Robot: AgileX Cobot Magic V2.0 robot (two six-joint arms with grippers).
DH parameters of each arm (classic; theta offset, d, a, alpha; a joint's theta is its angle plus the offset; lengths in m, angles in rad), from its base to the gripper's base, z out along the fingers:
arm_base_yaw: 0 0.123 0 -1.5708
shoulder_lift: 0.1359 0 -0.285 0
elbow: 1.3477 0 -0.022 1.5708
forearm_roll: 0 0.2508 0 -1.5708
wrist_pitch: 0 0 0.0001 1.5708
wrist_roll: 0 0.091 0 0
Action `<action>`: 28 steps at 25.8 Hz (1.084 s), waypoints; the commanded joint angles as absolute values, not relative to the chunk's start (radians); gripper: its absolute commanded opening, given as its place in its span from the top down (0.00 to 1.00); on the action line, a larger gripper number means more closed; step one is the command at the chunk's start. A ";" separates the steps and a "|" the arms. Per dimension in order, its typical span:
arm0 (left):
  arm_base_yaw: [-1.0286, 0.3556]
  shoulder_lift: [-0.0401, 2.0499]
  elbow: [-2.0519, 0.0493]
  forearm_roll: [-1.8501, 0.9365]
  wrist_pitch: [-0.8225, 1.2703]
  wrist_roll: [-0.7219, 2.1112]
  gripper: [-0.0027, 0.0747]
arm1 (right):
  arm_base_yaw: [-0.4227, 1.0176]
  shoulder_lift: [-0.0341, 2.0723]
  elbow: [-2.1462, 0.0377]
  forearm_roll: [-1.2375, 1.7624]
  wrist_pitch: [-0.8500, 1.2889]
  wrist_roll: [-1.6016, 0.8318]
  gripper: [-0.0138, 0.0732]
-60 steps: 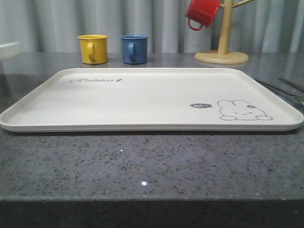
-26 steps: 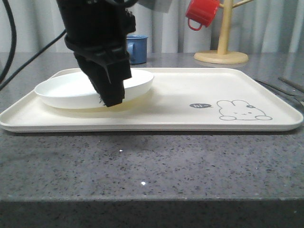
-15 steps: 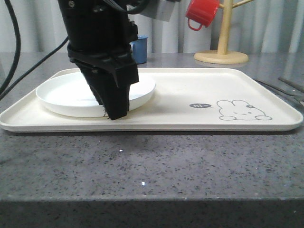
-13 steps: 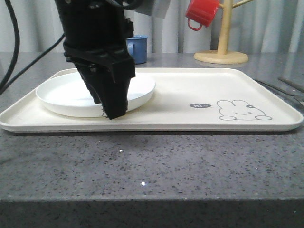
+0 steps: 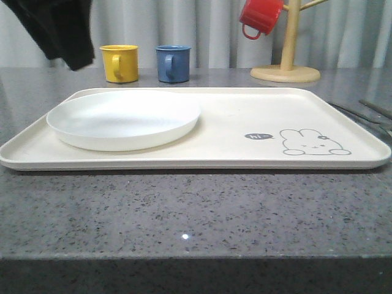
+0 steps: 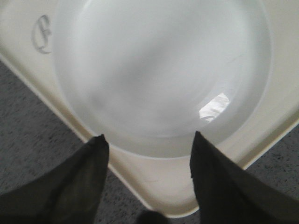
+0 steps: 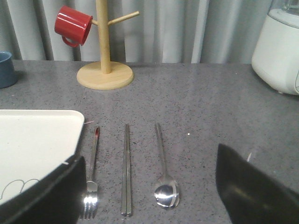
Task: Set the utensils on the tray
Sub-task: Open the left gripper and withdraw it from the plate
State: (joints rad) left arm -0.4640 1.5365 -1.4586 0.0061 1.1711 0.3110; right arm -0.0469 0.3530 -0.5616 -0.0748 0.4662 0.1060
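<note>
Round white plate (image 5: 124,119) rests on cream rectangular tray (image 5: 245,153); left jaws half open, right jaws wide open, empty. Slim silver chopsticks (image 7: 126,168) risk rolling apart if pinched off-centre.

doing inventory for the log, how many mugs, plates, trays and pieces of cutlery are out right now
mugs: 3, yellow mug, blue mug, red mug
plate: 1
tray: 1
cutlery: 3, fork, chopsticks, spoon
total: 8
</note>
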 commanded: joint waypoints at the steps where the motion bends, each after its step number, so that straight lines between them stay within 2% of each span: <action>1: -0.365 1.460 -1.490 -0.063 1.184 0.295 0.66 | -0.052 0.369 -0.597 -0.087 0.394 0.101 0.16; 6: -0.217 1.422 -1.483 -0.078 1.224 0.271 0.98 | -0.052 0.369 -0.597 -0.087 0.394 0.101 0.16; 11: -0.132 1.337 -1.396 -0.078 1.148 0.228 0.99 | -0.052 0.369 -0.597 -0.087 0.394 0.101 0.16; 15: -0.124 1.209 -1.248 -0.081 0.957 0.212 0.99 | -0.052 0.369 -0.597 -0.087 0.394 0.101 0.16; 22: -0.124 0.799 -0.794 -0.082 0.481 0.206 0.99 | -0.052 0.369 -0.597 -0.087 0.394 0.101 0.16; 28: -0.124 0.426 -0.513 -0.080 0.328 0.206 0.99 | -0.052 0.369 -0.597 -0.087 0.395 0.101 0.16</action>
State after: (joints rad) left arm -0.1261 0.5108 -0.5435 -0.0701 0.4453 0.2160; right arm -0.0469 0.3530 -0.5616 -0.0748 0.4662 0.1060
